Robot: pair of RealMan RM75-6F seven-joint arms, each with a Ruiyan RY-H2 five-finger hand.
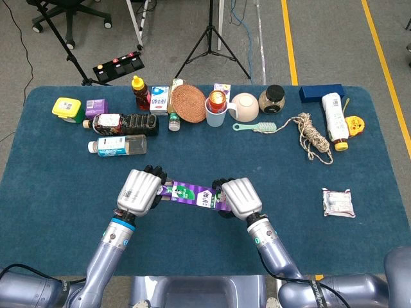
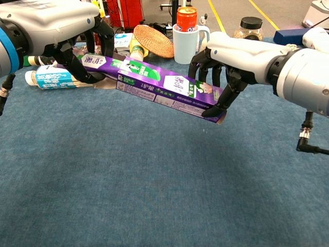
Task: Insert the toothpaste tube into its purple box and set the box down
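Both hands hold the purple box [image 2: 172, 92] above the table, its left end higher than its right. My right hand [image 2: 226, 72] grips the box's right end from above. My left hand [image 2: 72, 38] grips the purple toothpaste tube [image 2: 97, 63], whose tail sticks out of the box's open left end beside a brown flap [image 2: 105, 83]. Most of the tube is hidden inside. In the head view the box [image 1: 192, 194] spans the gap between the left hand [image 1: 139, 190] and the right hand [image 1: 240, 197].
A water bottle [image 1: 117, 145] lies just behind the left hand. A back row holds bottles, a woven mat [image 1: 190, 102], a mug with a can [image 1: 217, 106], a bowl and a jar. A rope [image 1: 312, 136] and a packet [image 1: 338, 201] lie on the right.
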